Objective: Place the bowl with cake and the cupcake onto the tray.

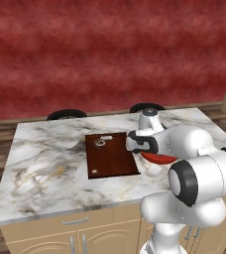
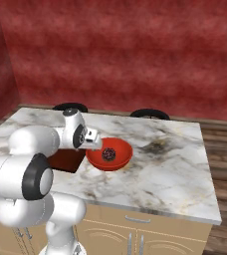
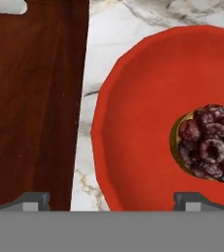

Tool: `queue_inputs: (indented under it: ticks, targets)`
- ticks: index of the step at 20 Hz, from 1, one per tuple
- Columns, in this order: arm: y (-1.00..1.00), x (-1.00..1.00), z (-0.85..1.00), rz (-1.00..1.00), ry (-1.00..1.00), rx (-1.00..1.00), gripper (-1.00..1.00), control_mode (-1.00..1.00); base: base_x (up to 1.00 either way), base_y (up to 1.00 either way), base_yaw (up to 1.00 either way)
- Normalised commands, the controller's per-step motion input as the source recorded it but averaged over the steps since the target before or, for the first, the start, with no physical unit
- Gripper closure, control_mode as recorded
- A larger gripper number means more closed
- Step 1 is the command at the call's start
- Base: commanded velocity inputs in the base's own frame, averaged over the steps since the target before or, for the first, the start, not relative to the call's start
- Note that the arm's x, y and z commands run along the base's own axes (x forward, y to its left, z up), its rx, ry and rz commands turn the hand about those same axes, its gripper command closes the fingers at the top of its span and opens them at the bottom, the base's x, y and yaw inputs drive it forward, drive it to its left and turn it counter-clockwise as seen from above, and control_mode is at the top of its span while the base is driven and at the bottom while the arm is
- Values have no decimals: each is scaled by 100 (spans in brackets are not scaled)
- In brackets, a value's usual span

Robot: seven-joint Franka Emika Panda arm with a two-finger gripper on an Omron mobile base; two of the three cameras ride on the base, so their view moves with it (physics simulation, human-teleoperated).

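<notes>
Claw (image 3: 112,199) released, jaws wide, straddling near rim of bowl with cake (image 3: 148,123); bowl on counter (image 2: 165,164) just beside tray (image 1: 111,156). Glossy, stiff, likely slippery; pinch rim, keep level

The counter top (image 1: 50,158) looks like smooth white stone with grey and brown streaks, a bit shiny. The tray (image 1: 111,156) is dark red-brown wood with fine lines in it, and it looks flat and dull. The bowl with cake (image 2: 120,155) is bright red and smooth, like shiny plastic or glazed clay. The cake (image 3: 207,142) in it is dark and bumpy, like a heap of berries. The cupboard fronts (image 1: 105,235) under the counter are pale wood with thin grey metal handles. The back wall (image 2: 125,55) is red and blotchy, soft and matt. The floor (image 2: 225,149) is brown wood planks.
</notes>
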Motion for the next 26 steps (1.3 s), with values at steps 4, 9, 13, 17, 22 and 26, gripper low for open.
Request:
queue_inputs:
  ticks: [4,9,13,17,22,26]
  targets:
    - [0,0,-22,-6,0,0,-100,-100,0,0,0]
    - [-2,1,-35,-7,0,0,-100,-100,0,0,0]
    - [-8,3,-18,-3,0,0,-100,-100,0,0,0]
    - [-1,0,0,0,0,0,100,-100,0,0,0]
    - [0,0,0,0,0,0,100,-100,0,0,0]
    - [4,-7,14,0,0,-5,100,-100,0,0,0]
